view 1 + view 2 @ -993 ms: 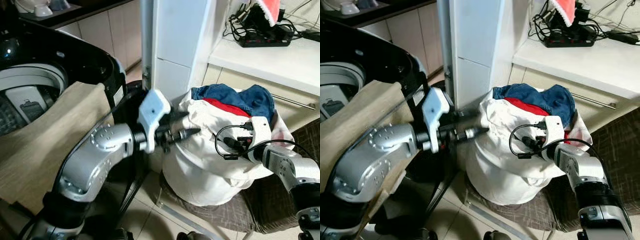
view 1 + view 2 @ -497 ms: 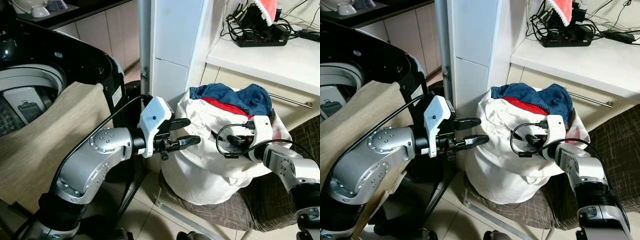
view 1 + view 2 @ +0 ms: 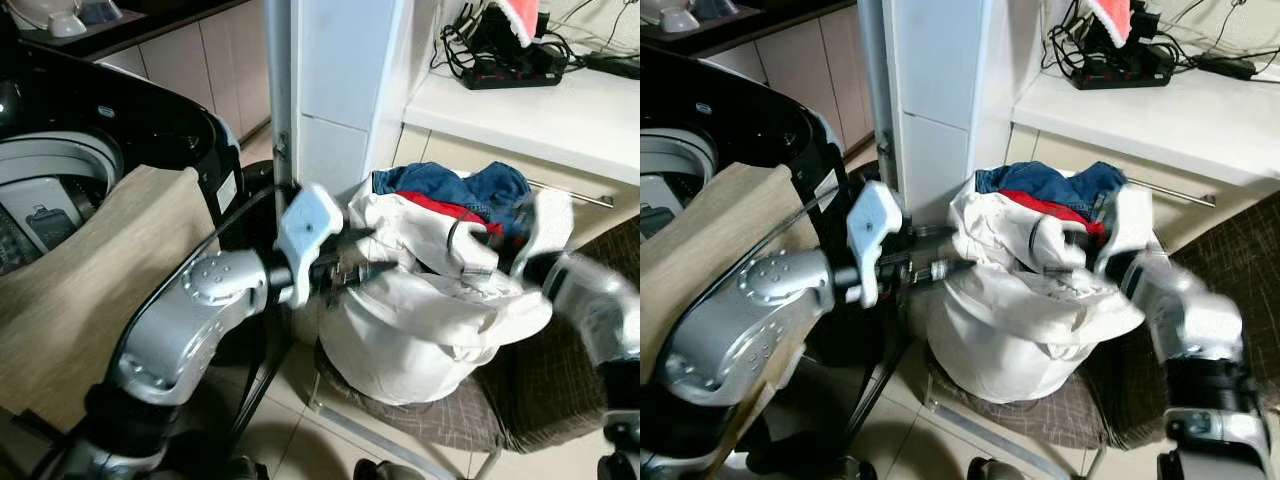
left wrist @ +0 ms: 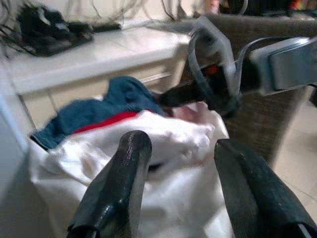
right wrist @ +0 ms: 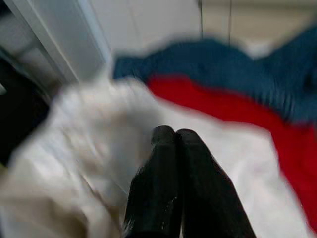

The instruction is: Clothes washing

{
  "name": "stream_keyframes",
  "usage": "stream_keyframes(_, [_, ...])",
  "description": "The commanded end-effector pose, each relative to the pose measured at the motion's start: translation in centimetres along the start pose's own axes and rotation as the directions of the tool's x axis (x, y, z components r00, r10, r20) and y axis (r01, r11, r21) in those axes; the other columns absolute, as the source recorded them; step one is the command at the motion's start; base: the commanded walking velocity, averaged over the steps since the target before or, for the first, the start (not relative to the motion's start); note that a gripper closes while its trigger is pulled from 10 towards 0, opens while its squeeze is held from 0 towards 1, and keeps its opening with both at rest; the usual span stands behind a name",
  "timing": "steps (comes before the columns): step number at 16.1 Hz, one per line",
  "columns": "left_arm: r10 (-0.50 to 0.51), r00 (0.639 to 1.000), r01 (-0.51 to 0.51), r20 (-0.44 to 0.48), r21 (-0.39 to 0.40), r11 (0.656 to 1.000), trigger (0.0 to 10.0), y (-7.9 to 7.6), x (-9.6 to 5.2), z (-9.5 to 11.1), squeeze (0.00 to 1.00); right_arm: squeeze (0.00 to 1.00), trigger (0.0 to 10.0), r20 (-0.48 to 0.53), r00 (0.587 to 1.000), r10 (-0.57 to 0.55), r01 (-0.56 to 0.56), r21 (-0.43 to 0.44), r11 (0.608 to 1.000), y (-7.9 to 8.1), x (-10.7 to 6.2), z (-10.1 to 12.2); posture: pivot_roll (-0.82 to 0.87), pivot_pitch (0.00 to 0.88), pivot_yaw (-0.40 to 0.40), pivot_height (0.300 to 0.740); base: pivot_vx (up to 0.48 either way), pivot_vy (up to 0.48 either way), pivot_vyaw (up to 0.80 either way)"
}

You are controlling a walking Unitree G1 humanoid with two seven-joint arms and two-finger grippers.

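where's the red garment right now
The red garment lies near the top of the laundry pile on the chair, tucked just under the blue denim and above the white cloth, ahead and to the robot's right.

A cramped laundry corner, as we look down on it.

At twelve o'clock we face a white pillar (image 3: 340, 80); at two a white counter (image 3: 540, 115) carrying a black power strip (image 3: 515, 72); pale tiled floor (image 3: 290, 430) at six; cabinet doors (image 3: 215, 65) at eleven.

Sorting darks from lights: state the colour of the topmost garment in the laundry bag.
Dark blue garment, denim-like, above a red one in the white laundry bag. Clearest in the left eye view.
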State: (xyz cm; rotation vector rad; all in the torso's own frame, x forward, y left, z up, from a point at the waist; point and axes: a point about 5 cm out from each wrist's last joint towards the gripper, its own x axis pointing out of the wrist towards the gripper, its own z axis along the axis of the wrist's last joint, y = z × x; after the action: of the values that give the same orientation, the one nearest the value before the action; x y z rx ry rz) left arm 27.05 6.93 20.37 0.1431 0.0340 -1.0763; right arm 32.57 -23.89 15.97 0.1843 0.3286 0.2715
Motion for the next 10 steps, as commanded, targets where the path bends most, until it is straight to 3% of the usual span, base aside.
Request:
stream_keyframes(1, [0.052, 0.999, -0.053, 0.016, 0.017, 0.998, 10.0, 0.8, 0.0, 0.5, 0.0, 0.0, 0.0, 0.065, 0.998, 0.018, -0.019, 0.01, 1.0, 0.1, -0.7, 2.0, -0.07, 0.056, -0.002, 0.74, 0.0, 0.0, 0.0])
stream_keyframes(3, [0.074, 0.997, -0.074, 0.019, 0.021, 0.997, 10.0, 1.0, 0.0, 0.4, 0.0, 0.0, 0.0, 0.086, 0.996, 0.02, -0.015, -0.048, 0.999, 0.4, -1.4, 3.2, -0.07, 0.05, -0.001, 0.74, 0.0, 0.0, 0.0])
stream_keyframes(4, [0.083, 0.996, -0.083, 0.013, 0.021, 0.996, 10.0, 0.9, 0.1, 0.2, 0.0, 0.0, 9.1, 0.057, 0.998, -0.01, 0.016, -0.104, 0.994, 0.3, -1.6, 3.0, -0.08, 0.044, 0.0, 0.74, 0.0, 0.0, 0.0])
stream_keyframes(5, [0.104, 0.995, -0.105, 0.007, 0.025, 0.994, 10.0, 1.0, 0.1, 0.0, 0.0, 0.0, 10.0, 0.031, 0.999, -0.028, 0.032, -0.143, 0.989, 0.2, -1.6, 2.7, -0.08, 0.042, 0.001, 0.74, 0.0, 0.0, 0.0])
stream_keyframes(6, [0.177, 0.984, -0.177, -0.028, 0.005, 0.984, 10.0, 1.4, 0.2, -0.7, 0.0, 1.0, 10.0, -0.014, 0.999, -0.039, 0.035, -0.203, 0.979, 0.3, -1.6, 2.1, -0.08, 0.041, 0.003, 0.74, 0.0, 0.0, 0.0])
stream_keyframes(9, [0.404, 0.912, -0.407, -0.074, -0.04, 0.912, 10.0, 2.8, -0.1, -2.6, 0.0, 1.0, 10.0, -0.002, 0.998, -0.063, 0.061, -0.217, 0.974, 0.5, -1.2, 1.5, -0.08, 0.036, 0.006, 0.74, 0.0, 0.0, 0.0])
stream_keyframes(10, [0.417, 0.905, -0.42, -0.082, -0.025, 0.907, 10.0, 2.8, -0.1, -2.7, 0.0, 1.0, 10.0, 0.001, 0.997, -0.082, 0.08, -0.222, 0.972, 0.4, -1.2, 1.5, -0.07, 0.033, 0.005, 0.74, 0.0, 0.0, 0.0])
